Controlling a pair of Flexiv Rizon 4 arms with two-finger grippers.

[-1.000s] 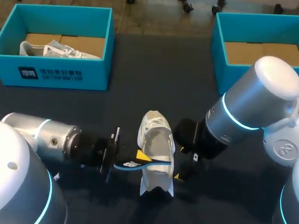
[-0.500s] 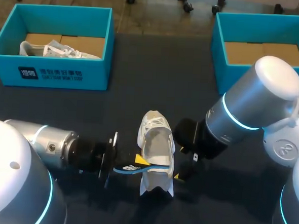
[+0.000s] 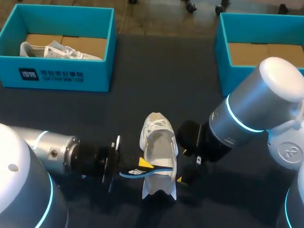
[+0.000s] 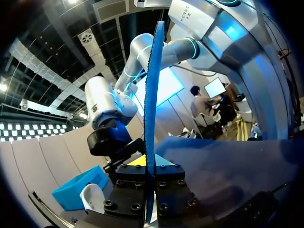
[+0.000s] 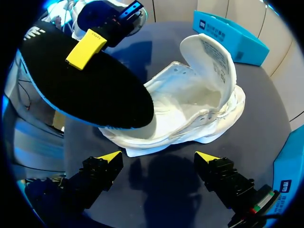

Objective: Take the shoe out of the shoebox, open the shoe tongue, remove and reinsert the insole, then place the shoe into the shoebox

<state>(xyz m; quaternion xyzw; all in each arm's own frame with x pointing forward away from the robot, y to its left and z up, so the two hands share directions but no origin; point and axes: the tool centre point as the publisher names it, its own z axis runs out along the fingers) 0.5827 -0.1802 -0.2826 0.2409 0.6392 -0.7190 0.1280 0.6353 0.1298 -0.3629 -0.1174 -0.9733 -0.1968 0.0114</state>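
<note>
Head view: insole (image 3: pixel 134 171) clamped in left jaws, seemingly over shoe (image 3: pixel 159 139).

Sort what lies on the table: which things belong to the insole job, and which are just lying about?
In the job: shoe, insole gripped by the left tool, open right tool, probably the empty box.
Lying about: second shoe in the other box.
</note>
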